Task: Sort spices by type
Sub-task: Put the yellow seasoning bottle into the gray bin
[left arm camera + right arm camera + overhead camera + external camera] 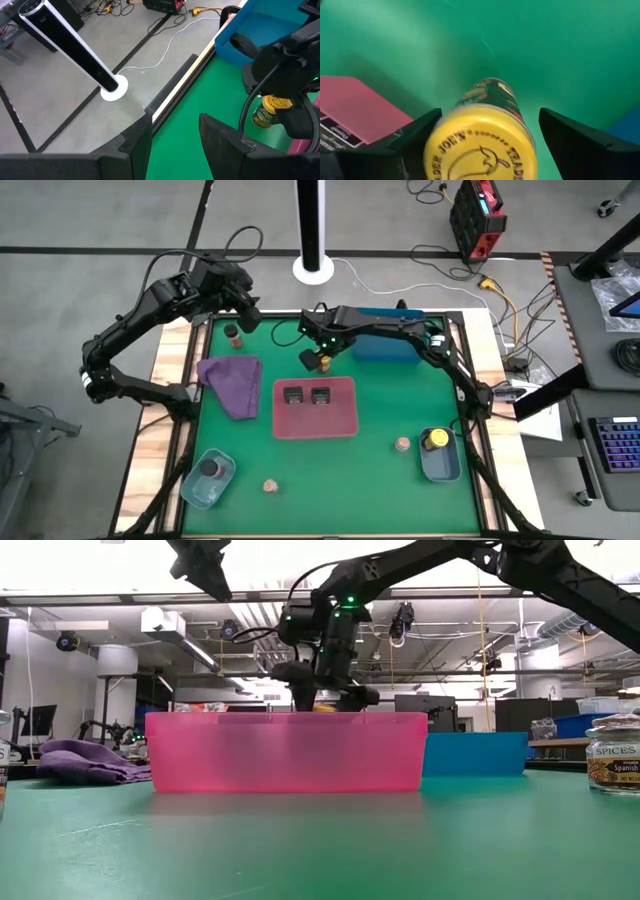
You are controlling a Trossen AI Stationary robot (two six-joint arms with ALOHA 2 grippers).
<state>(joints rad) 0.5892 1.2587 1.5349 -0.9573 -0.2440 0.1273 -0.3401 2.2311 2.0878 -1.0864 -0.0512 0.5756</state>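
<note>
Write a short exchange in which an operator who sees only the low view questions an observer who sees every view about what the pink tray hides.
Operator: What's behind the pink tray, under the right gripper?
Observer: A yellow-capped jar stands on the mat just outside the tray, between that gripper's open fingers.
Operator: Is anything inside the tray?
Observer: Two black square tins, side by side.

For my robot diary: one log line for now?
right gripper: open around yellow-capped jar | left gripper: waiting, table's far edge
</note>
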